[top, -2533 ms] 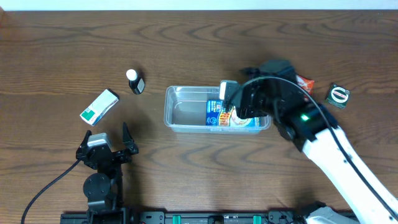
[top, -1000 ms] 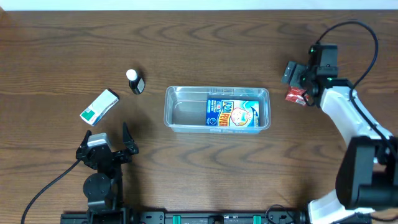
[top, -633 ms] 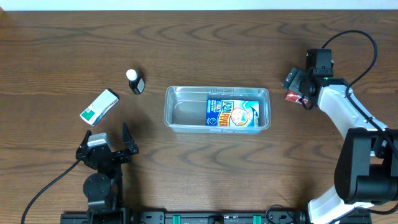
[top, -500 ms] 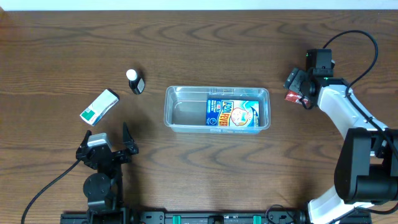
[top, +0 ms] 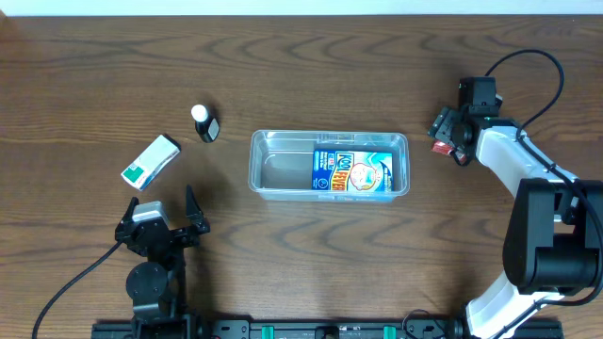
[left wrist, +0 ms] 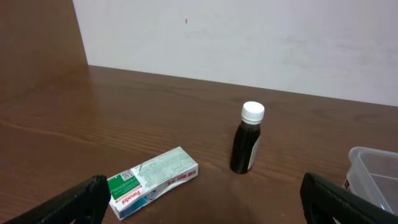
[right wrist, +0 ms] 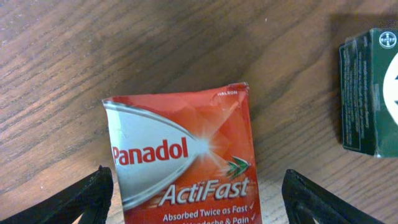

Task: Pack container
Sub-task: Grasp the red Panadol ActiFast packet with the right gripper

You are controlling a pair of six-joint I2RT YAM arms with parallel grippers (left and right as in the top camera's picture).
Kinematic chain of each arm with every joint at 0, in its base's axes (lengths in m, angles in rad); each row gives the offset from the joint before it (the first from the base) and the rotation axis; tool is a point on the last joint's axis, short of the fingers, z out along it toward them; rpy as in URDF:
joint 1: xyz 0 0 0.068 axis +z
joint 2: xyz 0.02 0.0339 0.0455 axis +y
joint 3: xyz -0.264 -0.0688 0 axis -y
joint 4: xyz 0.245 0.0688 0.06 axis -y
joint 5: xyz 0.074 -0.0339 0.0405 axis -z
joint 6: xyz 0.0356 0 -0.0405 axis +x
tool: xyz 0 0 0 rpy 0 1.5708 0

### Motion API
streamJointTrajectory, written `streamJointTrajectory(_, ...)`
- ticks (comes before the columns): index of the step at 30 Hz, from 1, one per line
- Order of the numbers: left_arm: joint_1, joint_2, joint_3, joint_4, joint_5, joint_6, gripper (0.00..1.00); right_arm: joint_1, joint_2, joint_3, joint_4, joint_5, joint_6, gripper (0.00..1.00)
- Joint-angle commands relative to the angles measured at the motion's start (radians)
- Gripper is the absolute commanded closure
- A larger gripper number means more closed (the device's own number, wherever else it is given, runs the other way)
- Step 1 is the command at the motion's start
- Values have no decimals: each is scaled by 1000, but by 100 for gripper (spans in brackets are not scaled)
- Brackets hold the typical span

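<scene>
The container (top: 283, 141) sat on the bench (top: 301, 56). Right of it, your right pincer (right wrist: 196, 186) gaped wide astride a red Panadol packet (right wrist: 186, 155), gripping nothing. Left of it, your left pincer (left wrist: 208, 199) gaped empty.

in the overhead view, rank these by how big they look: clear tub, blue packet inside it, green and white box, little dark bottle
Largest to smallest:
1. clear tub
2. blue packet
3. green and white box
4. dark bottle, though it stands upright, so this view hides most of its height
</scene>
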Motion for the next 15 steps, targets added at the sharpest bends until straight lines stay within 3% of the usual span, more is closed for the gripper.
streamJointTrajectory(1, 4, -5, -21, -37, -15, 17, 2, -2, 23, -5, 21, 18, -41, 15)
streamJointTrajectory(10, 4, -5, -21, -37, -16, 17, 2, -2, 77, -5, 51, 11, -74, 16)
streamJointTrajectory(15, 4, -5, -21, -37, -15, 17, 2, -2, 78, -5, 51, 11, -85, 38)
